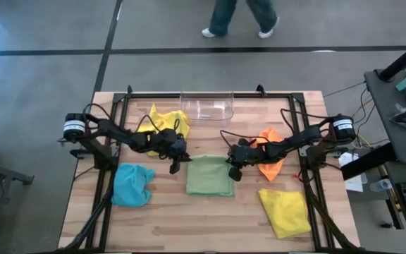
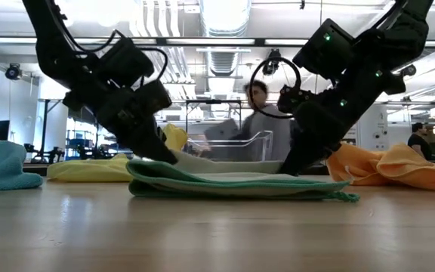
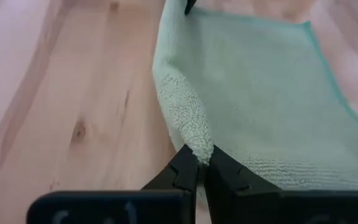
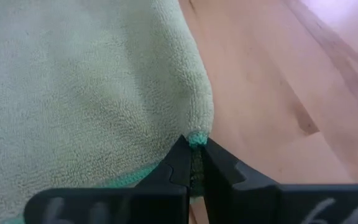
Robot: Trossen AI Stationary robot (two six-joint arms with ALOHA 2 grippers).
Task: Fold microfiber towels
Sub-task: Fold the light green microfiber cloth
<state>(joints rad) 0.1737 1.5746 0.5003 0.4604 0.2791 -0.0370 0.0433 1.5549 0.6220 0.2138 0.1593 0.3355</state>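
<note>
green towel (image 1: pixel 209 176): soft, light, limp; best taken at corners
left end effector (image 3: pixel 202 163): closed, pinching its corner
right end effector (image 4: pixel 193 149): closed on the other corner

towels: 5 total | yellow towels (image 1: pixel 166 120) x2 | green towel (image 1: pixel 209 175) x1 | orange towel (image 1: pixel 270 156) x1 | blue towel (image 1: pixel 132 185) x1 | clear bin (image 1: pixel 206 105) x1 | arms x2

Both grippers (image 3: pixel 202 163) (image 4: pixel 194 158) pinched closed, low
</note>
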